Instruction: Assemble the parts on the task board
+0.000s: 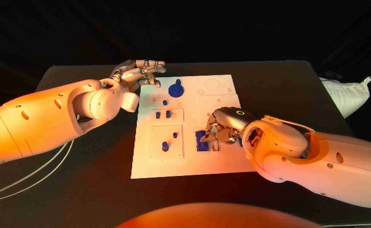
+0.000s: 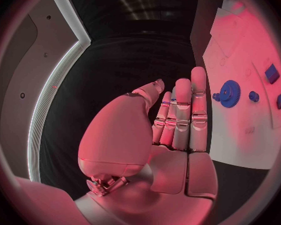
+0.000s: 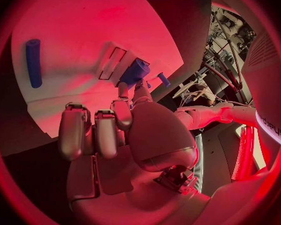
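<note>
The white task board [image 1: 220, 99] lies in the middle of the black table. On its far part lies a blue gear [image 1: 176, 88], with small blue parts [image 1: 163, 114] nearer in recessed panels. My right hand [image 1: 220, 130] is low over the board's near right part, and its thumb and a finger pinch one end of a blue block [image 1: 201, 140]. The right wrist view shows the blue block [image 3: 135, 72] at the fingertips [image 3: 123, 89] and a blue rod [image 3: 33, 62] lying on the board. My left hand [image 1: 143, 72] hovers by the board's far left corner, fingers straight, holding nothing.
More small blue parts [image 1: 164, 145] sit in the near left panel. In the left wrist view the gear [image 2: 230, 92] and small blue pieces [image 2: 272, 73] lie on the board [image 2: 240, 135] beyond my left hand [image 2: 178, 120]. Black table surrounds the board.
</note>
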`<action>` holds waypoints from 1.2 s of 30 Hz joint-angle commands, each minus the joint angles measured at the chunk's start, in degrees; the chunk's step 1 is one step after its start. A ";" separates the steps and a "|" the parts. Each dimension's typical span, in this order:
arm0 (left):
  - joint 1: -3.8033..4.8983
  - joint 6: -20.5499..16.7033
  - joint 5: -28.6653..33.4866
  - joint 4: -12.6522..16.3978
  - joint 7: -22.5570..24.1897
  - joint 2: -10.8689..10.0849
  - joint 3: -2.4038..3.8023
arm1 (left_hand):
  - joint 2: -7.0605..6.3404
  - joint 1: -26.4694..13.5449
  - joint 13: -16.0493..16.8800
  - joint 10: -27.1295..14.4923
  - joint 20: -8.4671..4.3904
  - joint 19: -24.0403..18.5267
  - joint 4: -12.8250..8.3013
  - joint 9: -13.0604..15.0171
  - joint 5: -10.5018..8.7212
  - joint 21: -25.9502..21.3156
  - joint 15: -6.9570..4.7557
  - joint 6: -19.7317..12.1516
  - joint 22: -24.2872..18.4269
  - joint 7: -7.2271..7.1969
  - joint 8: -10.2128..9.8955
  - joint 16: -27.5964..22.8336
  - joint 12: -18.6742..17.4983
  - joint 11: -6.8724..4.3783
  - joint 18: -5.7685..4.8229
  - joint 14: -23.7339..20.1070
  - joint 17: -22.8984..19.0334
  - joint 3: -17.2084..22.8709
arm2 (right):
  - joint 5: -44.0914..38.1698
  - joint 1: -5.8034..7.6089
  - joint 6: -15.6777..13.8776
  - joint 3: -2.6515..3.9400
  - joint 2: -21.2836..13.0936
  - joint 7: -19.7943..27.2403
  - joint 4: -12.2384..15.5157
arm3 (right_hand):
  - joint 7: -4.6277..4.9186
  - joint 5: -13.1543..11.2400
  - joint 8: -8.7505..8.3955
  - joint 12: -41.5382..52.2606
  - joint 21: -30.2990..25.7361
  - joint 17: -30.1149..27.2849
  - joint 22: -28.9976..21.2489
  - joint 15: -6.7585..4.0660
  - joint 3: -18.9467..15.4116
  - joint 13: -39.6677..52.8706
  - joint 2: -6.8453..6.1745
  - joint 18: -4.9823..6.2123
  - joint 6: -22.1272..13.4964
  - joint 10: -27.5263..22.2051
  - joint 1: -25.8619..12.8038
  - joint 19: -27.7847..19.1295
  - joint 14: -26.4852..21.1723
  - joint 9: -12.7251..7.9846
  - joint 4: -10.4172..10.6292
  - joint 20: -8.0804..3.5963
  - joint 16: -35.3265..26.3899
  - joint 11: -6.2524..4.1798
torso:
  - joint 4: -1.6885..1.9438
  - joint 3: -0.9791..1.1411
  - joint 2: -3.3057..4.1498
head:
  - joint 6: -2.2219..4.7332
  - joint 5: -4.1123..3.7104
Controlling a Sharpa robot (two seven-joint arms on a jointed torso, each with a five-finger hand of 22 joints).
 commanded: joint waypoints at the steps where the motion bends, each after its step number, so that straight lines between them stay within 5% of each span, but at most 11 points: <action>1: -0.04 0.90 0.22 0.10 0.25 0.08 0.04 | 0.22 0.19 0.04 -0.36 0.39 -0.11 -0.20 -0.08 0.30 -0.26 0.01 -0.21 -0.07 0.49 0.21 0.24 0.24 0.09 1.12 -0.23 -0.09 0.01 | -3.10 -0.38 3.04 -0.28 0.00 -1.64 -0.40 | -0.20 -0.27 0.26 1.20 0.37 4.82 0.13 -0.43 0.19 0.39 -0.05 -0.71 0.44 1.86 1.37 0.32 4.03 0.11 -0.43 -0.33 0.24 -1.41 | 0.02 0.01 0.02 | -0.05 -0.14; 6: -0.04 0.89 0.22 0.10 0.24 0.05 0.04 | 0.22 0.19 0.04 -0.36 0.39 -0.11 -0.20 -0.08 0.30 -0.26 0.01 -0.21 -0.07 0.49 0.21 0.24 0.24 0.09 1.12 -0.23 -0.09 0.01 | -4.38 -0.46 2.50 -0.29 0.02 -1.80 -0.59 | -0.34 -0.31 0.28 1.20 0.37 4.68 0.13 -0.54 0.64 0.48 0.06 -0.71 0.54 1.97 1.89 0.32 3.99 0.18 -0.95 -0.44 0.12 -1.54 | 0.06 0.05 0.04 | -0.01 -0.25; 19: -0.04 0.94 0.04 0.07 0.25 0.05 0.04 | 0.22 0.19 0.04 -0.36 0.39 -0.11 -0.20 -0.08 0.30 -0.26 0.01 -0.21 -0.07 0.49 0.21 0.24 0.24 0.09 1.12 -0.23 -0.09 0.01 | -1.89 -0.54 -4.42 -0.28 -0.89 2.17 0.29 | -0.05 -0.11 -0.13 -0.19 0.28 4.17 0.00 -0.48 0.98 -0.46 0.02 -0.70 0.05 1.35 1.10 0.25 3.86 0.13 -0.74 -0.50 -0.30 -1.34 | 0.04 0.08 0.05 | -0.02 -0.26; 36: -0.04 0.98 0.02 0.06 0.15 -0.08 0.04 | 0.22 0.19 0.04 -0.36 0.39 -0.11 -0.20 -0.08 0.30 -0.26 0.01 -0.21 -0.07 0.49 0.21 0.24 0.24 0.09 1.12 -0.23 -0.09 0.01 | 2.37 -0.54 1.52 -0.28 -3.12 6.85 1.98 | 0.09 -0.68 -0.13 -0.02 0.33 4.33 0.18 -0.33 0.48 -0.11 -0.91 -0.74 0.14 1.57 -0.64 0.30 3.90 0.28 -0.05 -0.37 -0.23 -1.19 | 0.00 0.03 -0.01 | -0.32 -0.14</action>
